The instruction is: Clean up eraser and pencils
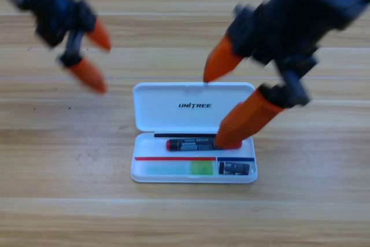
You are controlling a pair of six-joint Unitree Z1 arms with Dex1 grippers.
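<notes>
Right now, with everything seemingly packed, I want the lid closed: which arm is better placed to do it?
Probably the right: its gripper, jaws open, hangs over the open white plastic case, lower jaw by the black red-ended pencil. The left gripper hovers off to the side.

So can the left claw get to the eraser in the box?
Probably yes. The left claw hangs open, up and left of the white case, whose lid is open. The eraser lies uncovered, though the right claw hovers close.
</notes>
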